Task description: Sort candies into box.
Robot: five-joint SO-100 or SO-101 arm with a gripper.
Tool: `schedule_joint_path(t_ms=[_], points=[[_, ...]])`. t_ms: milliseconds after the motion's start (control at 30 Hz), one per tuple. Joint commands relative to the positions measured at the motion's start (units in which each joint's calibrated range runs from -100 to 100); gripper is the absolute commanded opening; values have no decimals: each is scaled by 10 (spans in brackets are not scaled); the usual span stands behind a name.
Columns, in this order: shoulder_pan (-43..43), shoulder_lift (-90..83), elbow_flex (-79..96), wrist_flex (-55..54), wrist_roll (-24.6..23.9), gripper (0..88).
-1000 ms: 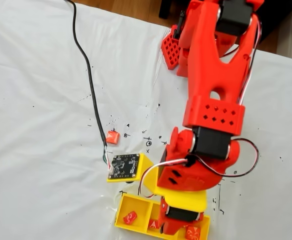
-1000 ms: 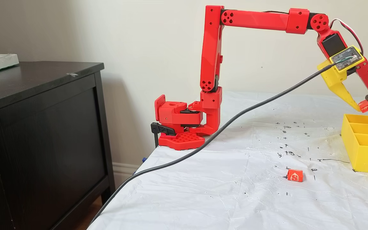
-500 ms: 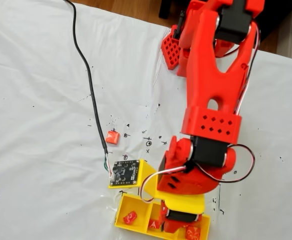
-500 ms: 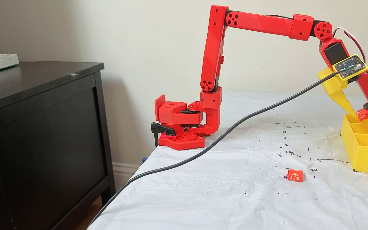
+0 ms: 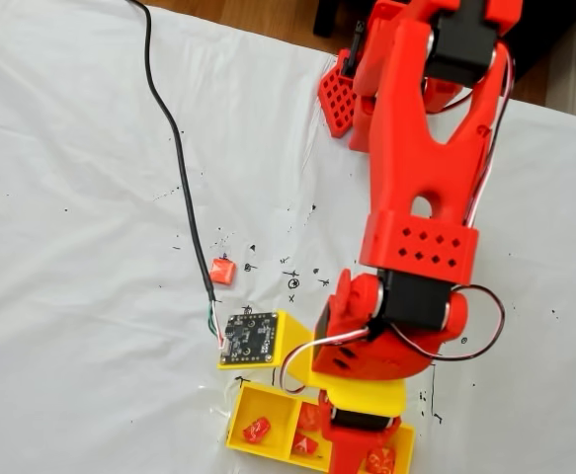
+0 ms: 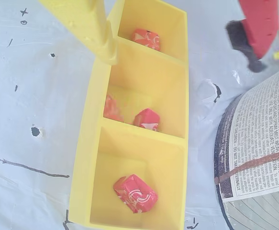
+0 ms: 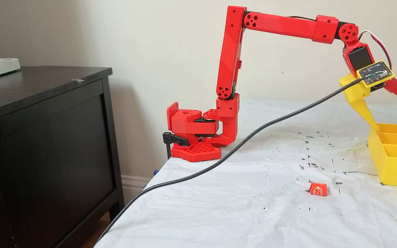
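Red printed arm [image 7: 274, 24], perforated red base [image 7: 195, 152]. Gripper [image 7: 396, 119]: one yellow finger, one red. Circuit board [image 7: 375, 72] on yellow mount; black cable [image 7: 219, 162].

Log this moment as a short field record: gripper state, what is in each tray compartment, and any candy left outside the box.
gripper: open above the box, holding nothing
box: yellow three-compartment tray on the white sheet
far compartment (wrist view, top): one candy
middle compartment: two candies, one against the left wall, one by the lower divider
near compartment: one candy
loose candy: one on the sheet, apart from the box
yellow finger: tip near the box's left wall
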Motion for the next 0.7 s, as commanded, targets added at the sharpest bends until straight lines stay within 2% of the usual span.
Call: schedule_joint_path(t_ms=[0,167,267,367,400,667], points=[[7,-20,-59,9,-4,476],[13,-36,-62,24,-6,478],[15,-50,-57,30,-3,439],[19,-80,-34,31,-6,147],[20,-89,-26,32,-6,77],[38,-176,45,46,1,2]])
